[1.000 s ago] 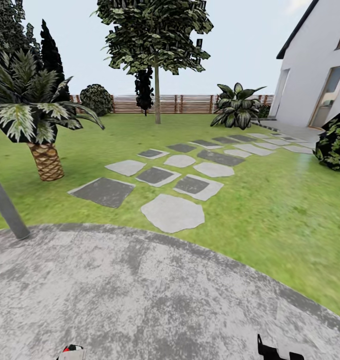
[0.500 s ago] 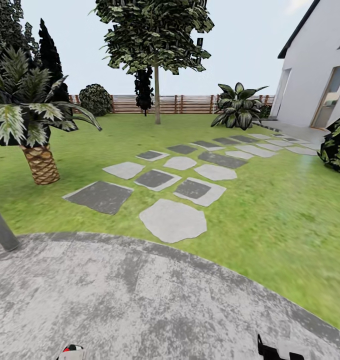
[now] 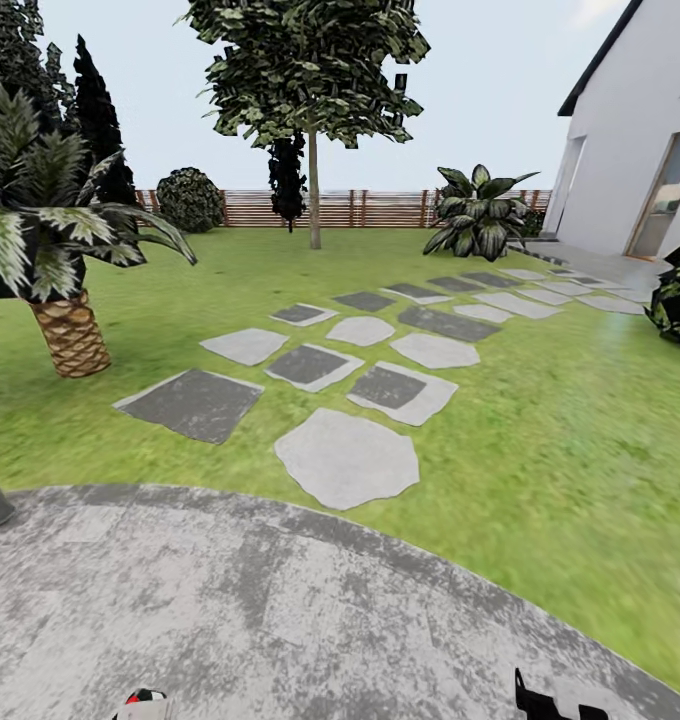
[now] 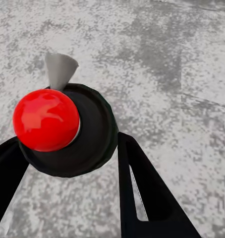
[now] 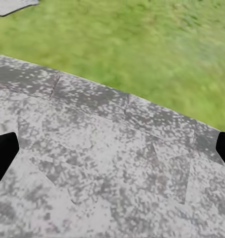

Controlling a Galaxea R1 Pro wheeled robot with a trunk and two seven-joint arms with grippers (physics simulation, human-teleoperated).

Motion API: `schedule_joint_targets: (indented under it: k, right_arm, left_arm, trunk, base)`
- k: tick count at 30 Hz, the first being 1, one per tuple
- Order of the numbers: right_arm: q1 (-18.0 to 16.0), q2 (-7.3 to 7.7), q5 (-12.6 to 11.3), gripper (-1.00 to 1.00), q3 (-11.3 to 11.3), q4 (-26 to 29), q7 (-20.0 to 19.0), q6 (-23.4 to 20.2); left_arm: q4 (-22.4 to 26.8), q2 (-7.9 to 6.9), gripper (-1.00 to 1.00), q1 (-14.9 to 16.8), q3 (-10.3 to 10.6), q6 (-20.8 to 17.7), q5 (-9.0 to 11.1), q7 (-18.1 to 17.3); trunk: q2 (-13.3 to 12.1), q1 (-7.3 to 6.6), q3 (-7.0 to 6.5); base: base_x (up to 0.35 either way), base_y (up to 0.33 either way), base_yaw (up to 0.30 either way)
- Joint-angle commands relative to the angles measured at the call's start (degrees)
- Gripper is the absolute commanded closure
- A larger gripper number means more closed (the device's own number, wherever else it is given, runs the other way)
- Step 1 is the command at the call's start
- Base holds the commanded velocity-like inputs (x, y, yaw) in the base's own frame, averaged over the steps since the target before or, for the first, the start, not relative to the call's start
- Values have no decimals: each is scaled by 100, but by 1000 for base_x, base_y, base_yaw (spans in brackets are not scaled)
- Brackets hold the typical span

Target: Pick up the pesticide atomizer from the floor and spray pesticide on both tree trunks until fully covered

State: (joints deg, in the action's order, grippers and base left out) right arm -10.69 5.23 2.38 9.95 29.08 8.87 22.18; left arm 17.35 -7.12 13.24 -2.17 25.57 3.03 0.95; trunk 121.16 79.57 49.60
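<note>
1. Left gripper (image 4: pixel 68 163) has its jaws clamped around the pesticide atomizer (image 4: pixel 58 126), low near-left; a jolt over paving could loosen it.
2. Tree (image 3: pixel 313 190) stands far off; spraying here would miss.
3. Right gripper (image 5: pixel 112 148) hangs wide open, empty.

One tall tree (image 3: pixel 314 190), one scaly-trunked palm (image 3: pixel 68 335), two narrow dark cypresses (image 3: pixel 97 120) — and one white house (image 3: pixel 635 140). One pesticide atomizer (image 4: pixel 60 129); one slatted wooden fence (image 3: pixel 365 208).
</note>
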Motion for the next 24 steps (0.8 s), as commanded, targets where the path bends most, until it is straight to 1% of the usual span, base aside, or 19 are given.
schedule_joint_targets:
  k: [1, 24]
  right_arm:
    - [-4, -2, 25, -100, 7, -5, 17, 15]
    - [-4, 0, 25, -100, 7, 1, 18, 15]
  left_arm:
    - [-4, 0, 100, 3, 5, 18, 31, -3]
    - [-4, 0, 100, 3, 2, 22, 31, -1]
  trunk:
    - [2, 2, 5]
    - [2, 2, 5]
  base:
    - [337, 0, 0]
    - [337, 0, 0]
